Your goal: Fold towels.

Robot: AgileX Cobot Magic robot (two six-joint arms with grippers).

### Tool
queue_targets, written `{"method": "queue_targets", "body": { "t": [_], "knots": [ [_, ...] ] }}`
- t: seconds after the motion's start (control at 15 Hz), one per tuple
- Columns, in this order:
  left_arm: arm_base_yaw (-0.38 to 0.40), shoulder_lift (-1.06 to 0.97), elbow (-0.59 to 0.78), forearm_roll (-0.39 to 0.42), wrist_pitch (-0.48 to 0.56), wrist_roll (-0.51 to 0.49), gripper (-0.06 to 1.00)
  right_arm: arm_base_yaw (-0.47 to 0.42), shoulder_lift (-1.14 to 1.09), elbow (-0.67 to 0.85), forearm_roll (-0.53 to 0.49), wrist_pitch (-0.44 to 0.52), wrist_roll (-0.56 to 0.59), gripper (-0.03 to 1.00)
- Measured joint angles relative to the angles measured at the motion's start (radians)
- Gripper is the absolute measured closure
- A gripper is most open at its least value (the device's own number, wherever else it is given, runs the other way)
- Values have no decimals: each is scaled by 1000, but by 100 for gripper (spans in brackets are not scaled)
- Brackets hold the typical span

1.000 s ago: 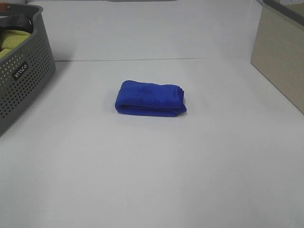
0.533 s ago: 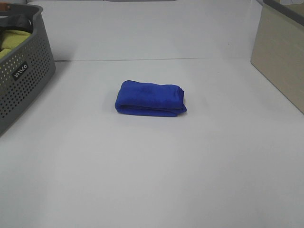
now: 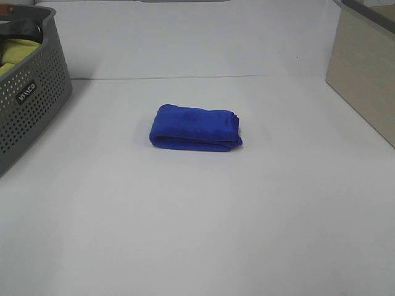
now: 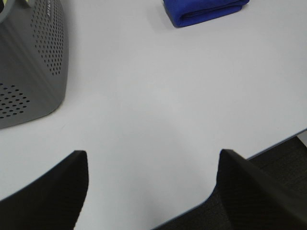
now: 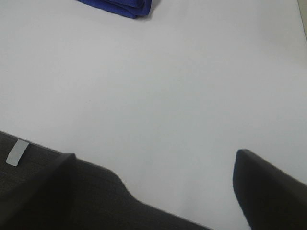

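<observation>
The royal-blue towel [image 3: 196, 126] lies folded into a compact thick rectangle in the middle of the white table [image 3: 197, 216]. It also shows in the left wrist view [image 4: 204, 10] and in the right wrist view [image 5: 120, 6], far from both grippers. My left gripper [image 4: 153, 187] is open and empty above the table's near edge. My right gripper [image 5: 153, 184] is open and empty, also back at the near edge. Neither gripper shows in the exterior high view.
A grey perforated basket [image 3: 28, 92] stands at the left with a yellow-green cloth [image 3: 13, 52] inside; it also shows in the left wrist view [image 4: 29, 57]. A beige box [image 3: 364, 74] stands at the right.
</observation>
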Motion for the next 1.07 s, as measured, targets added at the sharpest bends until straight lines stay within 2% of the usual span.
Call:
{"method": "queue_targets", "body": {
  "t": [0.33,0.47,0.53,0.6,0.8,1.07],
  "knots": [
    [15,0,0,-1,-1,0,23,-27,-18,0,3,-1,0,14],
    [82,-2,0,-1,-1,0,23,-106,-72,0,3,-1,0,14],
    [154,-10,0,-1,-1,0,23,-145,-150,0,4,-1,0,14],
    [185,-33,0,-1,-2,0,23,-145,-188,0,8,-1,0,14],
    [207,-130,0,-1,-4,0,23,-145,-210,0,27,0,0,14],
    [207,-145,0,-3,-2,1,23,-145,-210,0,42,1,0,14]
  ]
}}
